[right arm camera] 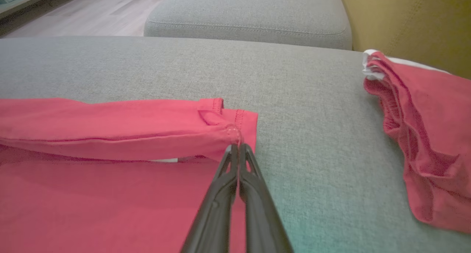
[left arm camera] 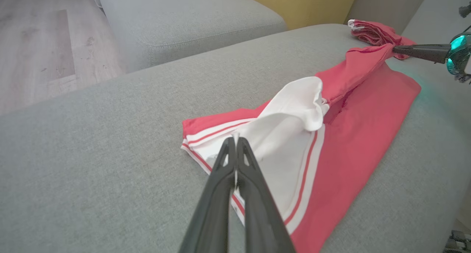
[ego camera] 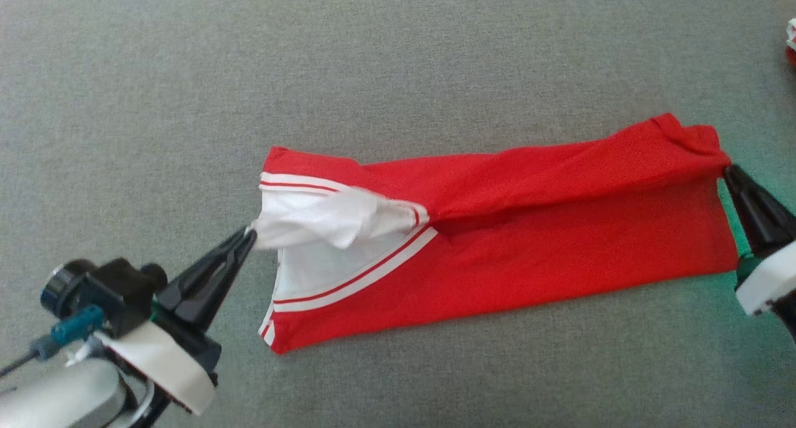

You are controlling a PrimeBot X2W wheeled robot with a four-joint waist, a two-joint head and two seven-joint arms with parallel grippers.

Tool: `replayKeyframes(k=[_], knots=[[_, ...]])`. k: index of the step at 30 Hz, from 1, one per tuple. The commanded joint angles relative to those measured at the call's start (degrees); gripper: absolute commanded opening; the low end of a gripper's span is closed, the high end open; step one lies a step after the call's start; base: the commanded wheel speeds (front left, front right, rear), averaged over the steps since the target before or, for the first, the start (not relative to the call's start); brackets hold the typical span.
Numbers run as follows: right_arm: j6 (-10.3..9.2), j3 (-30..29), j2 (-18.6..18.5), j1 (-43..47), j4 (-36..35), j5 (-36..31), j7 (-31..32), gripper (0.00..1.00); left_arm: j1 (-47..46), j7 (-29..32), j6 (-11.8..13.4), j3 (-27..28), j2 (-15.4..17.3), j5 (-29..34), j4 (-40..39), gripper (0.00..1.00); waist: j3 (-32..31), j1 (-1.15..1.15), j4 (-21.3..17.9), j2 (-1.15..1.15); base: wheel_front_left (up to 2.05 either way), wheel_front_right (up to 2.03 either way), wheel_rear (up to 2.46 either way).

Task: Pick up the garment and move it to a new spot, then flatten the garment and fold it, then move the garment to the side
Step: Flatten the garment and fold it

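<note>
Grey woven sofa cushion (ego camera: 398, 55) carries the long, half-folded red jersey (ego camera: 559, 241); the left gripper (ego camera: 249, 236) pinches its smooth white lining (ego camera: 311, 219), the right gripper (ego camera: 729, 170) its stitched red hem corner (right arm camera: 235, 129).

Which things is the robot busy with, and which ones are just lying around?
Busy with:
red and white garment
left pincer, shut on its white end
right pincer, shut on its red corner

Just lying around:
bunched red cloth
far grey cushion
wooden floor
</note>
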Motion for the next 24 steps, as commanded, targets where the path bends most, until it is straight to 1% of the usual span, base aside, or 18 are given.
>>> replayKeyframes(k=[1,5,11,12,14,15,16,17,18,19,20,22,24], knots=[[-0.05,-2.06,-1.02,2.88,-2.81,-1.73,0.79,0.00,0.50,-1.06,0.93,2.08,2.20,0.33,-1.24,0.00,-0.13,0.00,0.01,0.00,0.00,0.00,0.00],[-0.05,-6.53,0.76,7.37,-6.67,-4.54,3.23,0.00,2.36,-1.49,1.53,1.41,1.05,0.52,-1.17,0.00,-0.50,0.00,-0.03,0.00,0.00,0.00,0.00],[-0.05,-10.91,3.22,12.01,-11.03,-7.19,6.27,0.00,4.47,-1.88,2.03,0.83,-0.04,0.49,-0.78,0.00,-0.68,0.00,-0.40,0.00,0.00,0.00,0.00],[-0.05,-11.45,3.68,12.34,-11.39,-7.78,6.60,0.07,4.71,-1.95,2.05,0.81,-0.16,0.33,-0.74,0.00,-0.64,0.00,-0.47,0.00,0.00,0.00,0.00],[-0.05,-12.42,4.69,12.72,-11.45,-9.15,6.97,0.80,5.25,-2.27,2.24,1.10,-0.55,-0.59,-0.62,0.02,-0.56,0.00,-0.59,0.00,0.00,0.00,0.00],[-0.05,-13.00,5.20,12.80,-11.12,-9.85,6.95,1.00,5.49,-2.39,2.27,1.18,-0.77,-0.95,-0.59,0.23,-0.53,0.00,-0.64,0.00,0.00,0.00,0.00],[-0.05,-13.88,5.82,12.81,-10.60,-10.71,6.74,1.00,5.72,-2.53,2.41,1.30,-1.03,-1.29,-0.53,0.73,-0.54,0.00,-0.66,0.00,0.00,0.00,0.00],[-0.05,-14.67,6.52,12.90,-10.18,-11.49,6.44,1.00,5.86,-2.76,2.76,1.49,-1.27,-1.30,-0.43,1.00,-0.60,0.00,-0.66,0.00,0.00,0.00,0.00],[-0.05,-15.48,7.46,13.08,-9.94,-11.80,6.02,1.00,5.99,-3.14,3.45,1.86,-1.57,-1.07,-0.20,1.00,-0.68,0.00,-0.68,0.00,0.00,0.00,0.00],[-0.05,-15.48,7.46,13.08,-9.94,-11.80,6.02,1.00,5.99,-3.14,3.45,1.86,-1.57,-1.07,-0.20,1.00,-0.68,0.00,-0.68,0.00,0.00,0.00,0.00],[-0.05,-16.43,8.51,13.34,-9.77,-11.82,5.57,1.00,6.22,-3.57,4.39,2.34,-1.96,-0.79,0.16,1.00,-0.82,0.00,-0.75,0.00,0.00,0.00,0.00],[-0.05,-18.17,10.56,14.07,-10.01,-11.95,4.55,1.00,7.15,-4.46,6.99,3.92,-3.34,-0.29,1.00,1.00,-1.27,0.00,-1.02,0.00,0.00,0.00,0.00],[-0.05,-19.85,12.95,14.93,-10.62,-11.61,3.49,1.00,9.06,-5.10,9.79,7.04,-5.95,-0.43,1.61,1.00,-1.87,0.00,-1.43,0.00,0.00,0.00,0.00]])
